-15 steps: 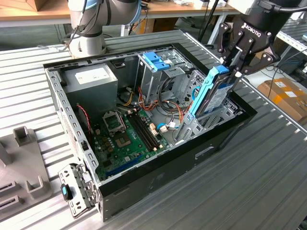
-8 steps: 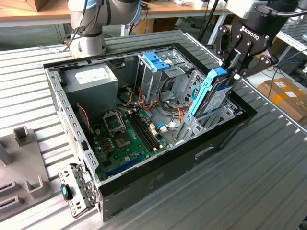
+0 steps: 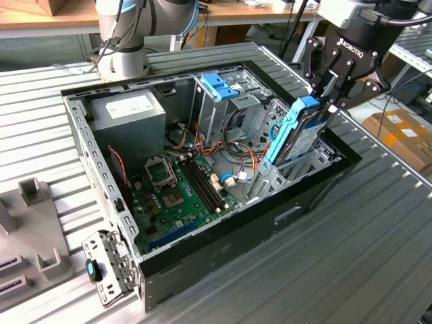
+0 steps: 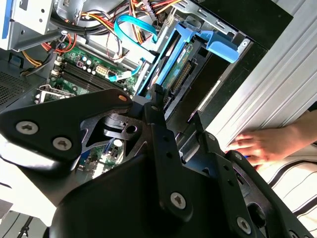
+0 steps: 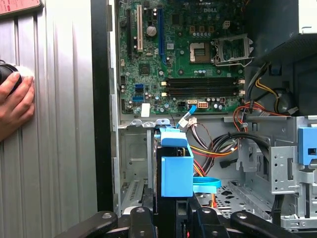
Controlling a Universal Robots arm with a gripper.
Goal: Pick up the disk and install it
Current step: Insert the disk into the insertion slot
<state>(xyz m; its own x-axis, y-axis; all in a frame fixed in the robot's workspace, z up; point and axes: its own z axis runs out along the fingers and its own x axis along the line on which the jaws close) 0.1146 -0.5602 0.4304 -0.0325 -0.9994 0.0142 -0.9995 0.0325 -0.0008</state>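
A ribbed grey metal desk [image 3: 378, 223] runs across the exterior view, its long grooves slanting toward the lower right. Pale wooden benches [image 3: 40, 20] line the top edge, and a cardboard box [image 3: 401, 131] sits at the far right of the frame. The arm's round silver base [image 3: 125, 40] stands at the upper left, and grey moulded blocks [image 3: 30, 192] lie at the lower left. In the middle lies an open black computer case [image 3: 223, 253] of thin perforated sheet metal. Inside it are a glossy green motherboard [image 3: 172, 192], a matt grey power-supply box [image 3: 128, 111] with a white sticker, and a ridged blue latch [image 3: 219, 84] on the steel drive cage. The black hand [image 3: 324, 101] is at the upper right, its fingers pressed together on the top end of the disk [image 3: 300, 135]. This flat silver slab has light-blue plastic rails. It stands on edge, tilted, its lower end down in the metal bay at the exterior view's right end of the case. The first wrist view shows its blue rail end [image 5: 177, 168] and a person's fingers [image 5: 15, 104] resting on the ribbed desk beside the case.
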